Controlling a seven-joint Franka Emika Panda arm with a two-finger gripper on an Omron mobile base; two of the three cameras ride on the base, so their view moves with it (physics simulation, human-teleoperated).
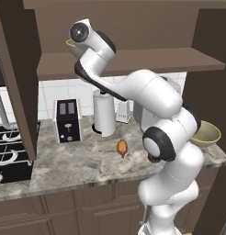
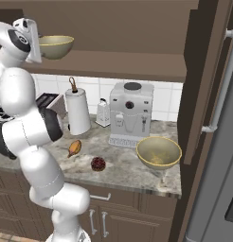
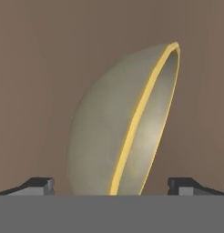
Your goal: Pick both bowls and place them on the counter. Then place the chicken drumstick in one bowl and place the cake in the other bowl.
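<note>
Fingers (image 3: 111, 185) are standing spread wide, released, flanking the rim of one bowl (image 2: 55, 46) sitting on the dark shelf (image 2: 137, 66). The other bowl (image 2: 158, 152) is resting on the counter (image 2: 123, 168), near the cake (image 2: 98, 164) and chicken drumstick (image 2: 74, 148).

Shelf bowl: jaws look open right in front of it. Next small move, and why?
Probably ease forward until the yellowish rim sits between the jaws, then close. In the hand view the shelf bowl is centred, the open gripper straddles it, and nothing is held. The other bowl is already on the counter.
</note>
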